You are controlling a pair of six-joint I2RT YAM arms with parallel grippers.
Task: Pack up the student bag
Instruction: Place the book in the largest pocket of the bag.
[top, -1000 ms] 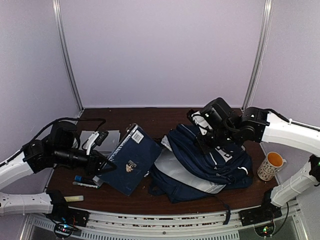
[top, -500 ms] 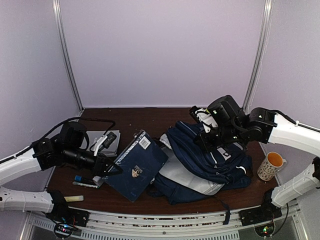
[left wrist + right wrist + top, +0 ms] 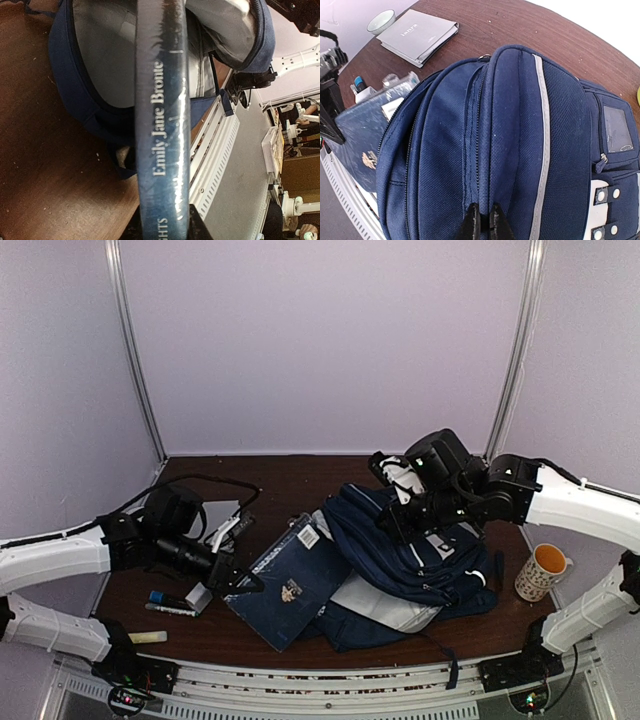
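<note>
The navy student bag (image 3: 420,555) lies on the table's right half, its mouth open to the left and grey lining (image 3: 385,598) showing. My right gripper (image 3: 400,523) is shut on a fold of the bag's top fabric (image 3: 482,200) and holds the flap up. My left gripper (image 3: 238,580) is shut on the spine end of a dark blue book (image 3: 290,585) with an emblem. The book's far corner lies at the bag's mouth. In the left wrist view the spine (image 3: 162,125) reads "Emily Jane Bronte" and points into the grey lining (image 3: 107,55).
A grey booklet (image 3: 225,515) lies at the back left, also in the right wrist view (image 3: 417,36). Markers (image 3: 170,602) and a yellow stick (image 3: 145,637) lie near the left front. An orange-lined mug (image 3: 540,572) stands at the right. A small bowl (image 3: 381,21) sits far left.
My left gripper has carried the book to the right, so its far edge now reaches the bag's mouth. My right gripper has moved slightly left, still holding the bag's top fabric up.
</note>
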